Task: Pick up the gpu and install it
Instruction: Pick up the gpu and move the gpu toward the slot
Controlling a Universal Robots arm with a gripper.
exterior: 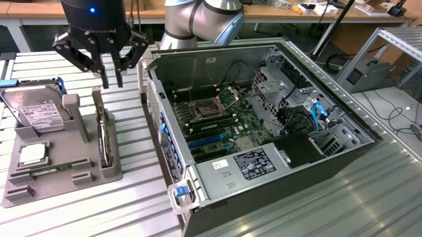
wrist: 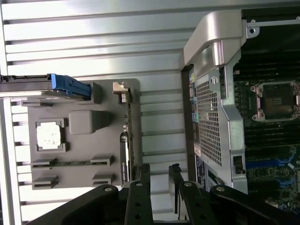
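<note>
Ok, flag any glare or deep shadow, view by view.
Exterior view: even light, mild sheen on the table, the computer case dark inside. Wrist view: table slats and the silver chip on the tray glare white; the gripper is nearly black.

Robotics lab or electronics workshop. Evidence: industrial robot arm at a ribbed aluminium worktable; opened desktop computer case with bare motherboard; grey fixture tray of loose components; wooden benches and trailing cables behind.
</note>
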